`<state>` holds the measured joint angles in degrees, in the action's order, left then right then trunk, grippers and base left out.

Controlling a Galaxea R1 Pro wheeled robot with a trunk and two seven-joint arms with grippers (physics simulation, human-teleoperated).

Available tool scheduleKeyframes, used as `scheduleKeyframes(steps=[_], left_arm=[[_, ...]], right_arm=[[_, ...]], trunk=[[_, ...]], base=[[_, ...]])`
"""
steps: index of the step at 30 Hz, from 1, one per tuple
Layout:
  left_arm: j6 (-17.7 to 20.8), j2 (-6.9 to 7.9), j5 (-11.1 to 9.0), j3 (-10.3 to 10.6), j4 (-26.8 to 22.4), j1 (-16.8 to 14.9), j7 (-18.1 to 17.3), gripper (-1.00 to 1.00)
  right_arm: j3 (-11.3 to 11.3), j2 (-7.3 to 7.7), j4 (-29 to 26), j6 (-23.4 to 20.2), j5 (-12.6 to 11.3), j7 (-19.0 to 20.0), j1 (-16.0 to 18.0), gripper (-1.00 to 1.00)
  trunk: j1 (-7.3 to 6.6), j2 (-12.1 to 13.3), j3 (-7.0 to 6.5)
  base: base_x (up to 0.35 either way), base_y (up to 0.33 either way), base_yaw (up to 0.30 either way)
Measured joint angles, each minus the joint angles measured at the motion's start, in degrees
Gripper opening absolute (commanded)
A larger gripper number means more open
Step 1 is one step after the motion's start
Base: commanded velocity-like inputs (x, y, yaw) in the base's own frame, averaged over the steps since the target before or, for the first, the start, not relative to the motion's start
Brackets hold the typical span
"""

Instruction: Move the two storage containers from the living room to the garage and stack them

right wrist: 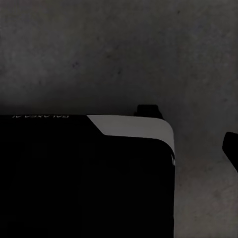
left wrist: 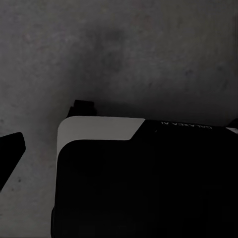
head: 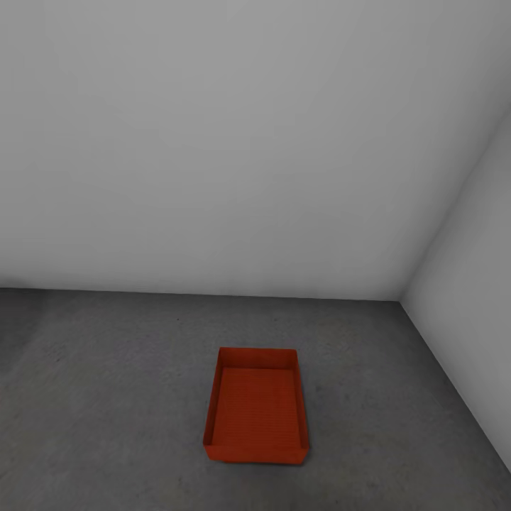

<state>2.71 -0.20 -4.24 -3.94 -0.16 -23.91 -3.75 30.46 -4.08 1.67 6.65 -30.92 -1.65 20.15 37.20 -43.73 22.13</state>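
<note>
Storage container (head: 256, 411) upright on concrete floor (head: 106, 397), empty; fingers' state indiscernible.

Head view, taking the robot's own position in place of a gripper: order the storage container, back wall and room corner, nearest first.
1. storage container: centre foreground, resting on the concrete floor.
2. back wall: straight behind the container, across bare floor.
3. room corner: on the same wall line but off to the right, so only slightly farther than the wall.

bare garage (head: 213, 142), concrete floor (head: 106, 397)
</note>
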Motion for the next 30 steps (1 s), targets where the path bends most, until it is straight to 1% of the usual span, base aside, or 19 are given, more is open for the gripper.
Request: scheduleKeyframes(steps=[5, 8, 13, 30], left_arm=[[0.0, 0.01, 0.2, 0.0, 0.0, 0.2, 0.0, 1.00], [0.0, 0.05, 0.2, 0.0, 0.0, 0.2, 0.0, 1.00], [0.0, 0.05, 0.3, 0.1, 0.0, 0.9, 0.0, 1.00], [0.0, 0.01, 0.4, 0.1, 0.0, 1.3, 0.1, 1.00]], right_arm=[[0.0, -0.14, 0.0, -0.2, 0.0, 0.0, -0.2, 1.00], [0.0, -0.22, 0.0, 0.1, -0.1, -0.1, -1.3, 1.00], [0.0, -0.18, 0.0, 0.1, -0.1, -0.1, -1.9, 1.00], [0.0, -0.10, 0.0, 0.1, -0.1, -0.1, -2.1, 1.00]], trunk=[[0.00, 0.0, -0.02], [0.00, 0.0, -0.17], [0.00, 0.0, -0.56], [0.00, 0.0, -2.08]], base=[[0.000, 0.000, 0.000], [0.000, 0.000, 0.000], [0.000, 0.000, 0.000], [0.000, 0.000, 0.000]])
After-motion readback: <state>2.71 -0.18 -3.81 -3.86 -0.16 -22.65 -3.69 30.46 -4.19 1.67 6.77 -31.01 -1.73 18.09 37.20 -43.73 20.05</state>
